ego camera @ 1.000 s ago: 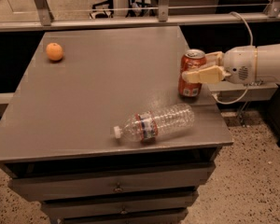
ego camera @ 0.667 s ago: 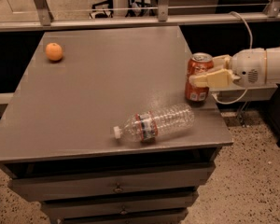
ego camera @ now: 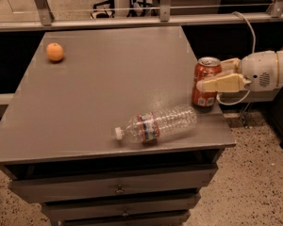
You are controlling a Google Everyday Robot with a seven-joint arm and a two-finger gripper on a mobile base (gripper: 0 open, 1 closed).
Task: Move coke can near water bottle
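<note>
The coke can (ego camera: 206,84) stands upright at the table's right edge, red-orange with a silver top. My gripper (ego camera: 210,75) reaches in from the right. Its cream fingers (ego camera: 222,84) sit on either side of the can and are opening. The water bottle (ego camera: 156,125) lies on its side near the front edge, white cap pointing left, a red-and-blue label band near the neck. The can is just behind and to the right of the bottle's base, a short gap apart.
An orange fruit (ego camera: 55,52) sits at the back left of the grey table (ego camera: 108,79). Drawers (ego camera: 119,189) are below the tabletop. A metal rail (ego camera: 132,20) runs behind the table. A pale cable (ego camera: 249,29) loops above my arm. Speckled floor lies to the right.
My gripper and the coke can have shifted to the right and slightly toward the front, along the table's right edge. The bottle and the orange have not moved.
</note>
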